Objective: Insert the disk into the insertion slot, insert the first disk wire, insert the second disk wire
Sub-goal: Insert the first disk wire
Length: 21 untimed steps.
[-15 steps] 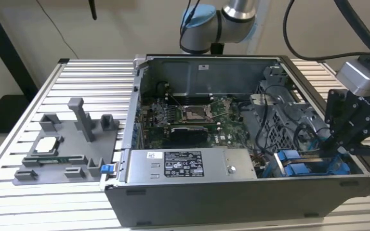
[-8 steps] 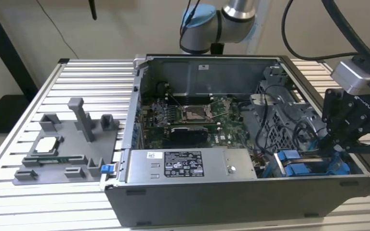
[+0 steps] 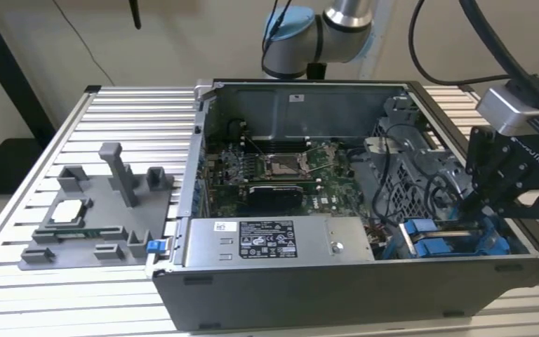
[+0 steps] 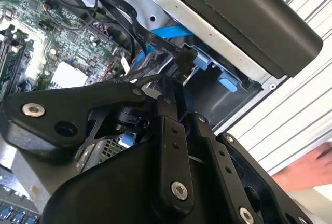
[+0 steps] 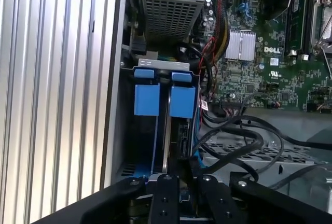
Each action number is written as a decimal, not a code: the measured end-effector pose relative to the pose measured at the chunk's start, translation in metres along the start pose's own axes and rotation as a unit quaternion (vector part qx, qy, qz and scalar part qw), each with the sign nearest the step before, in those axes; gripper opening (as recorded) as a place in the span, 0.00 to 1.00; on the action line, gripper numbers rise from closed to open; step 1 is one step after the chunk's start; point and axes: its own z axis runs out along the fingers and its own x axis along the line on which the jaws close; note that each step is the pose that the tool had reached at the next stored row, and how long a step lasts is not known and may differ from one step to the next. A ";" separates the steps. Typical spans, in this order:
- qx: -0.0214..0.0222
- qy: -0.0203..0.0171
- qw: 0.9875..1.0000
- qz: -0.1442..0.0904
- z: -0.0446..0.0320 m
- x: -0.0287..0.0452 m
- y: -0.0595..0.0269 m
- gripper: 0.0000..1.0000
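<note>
My black gripper (image 3: 485,209) hangs over the front corner of the open computer case at the exterior view's right. Under it is the insertion slot (image 3: 457,242), a narrow bay with blue plastic trim (image 5: 155,141). A thin dark slab that looks like the disk (image 5: 177,130) stands on edge inside it, behind two blue tabs (image 5: 147,98). In both wrist views the gripper (image 5: 184,176) has its fingers (image 4: 167,130) close together. At their tips is the black connector of a flat disk wire (image 4: 182,62), right by the bay's mouth. My gripper (image 4: 179,90) hides the contact itself.
The grey labelled power-supply box (image 3: 269,241) lies along the case's front. The motherboard (image 3: 279,168) sits behind it, with loose black cables (image 5: 244,136) beside the bay. A grey fixture (image 3: 101,210) stands on the slatted table. A person's hand (image 4: 308,169) rests outside the case.
</note>
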 end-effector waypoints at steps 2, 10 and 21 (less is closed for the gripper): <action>0.001 -0.003 1.000 0.000 0.0010 -0.0004 -0.0015 0.00; 0.003 -0.008 1.000 0.006 0.0063 -0.0009 -0.0046 0.00; 0.005 -0.011 0.999 0.044 0.0068 -0.0010 -0.0016 0.00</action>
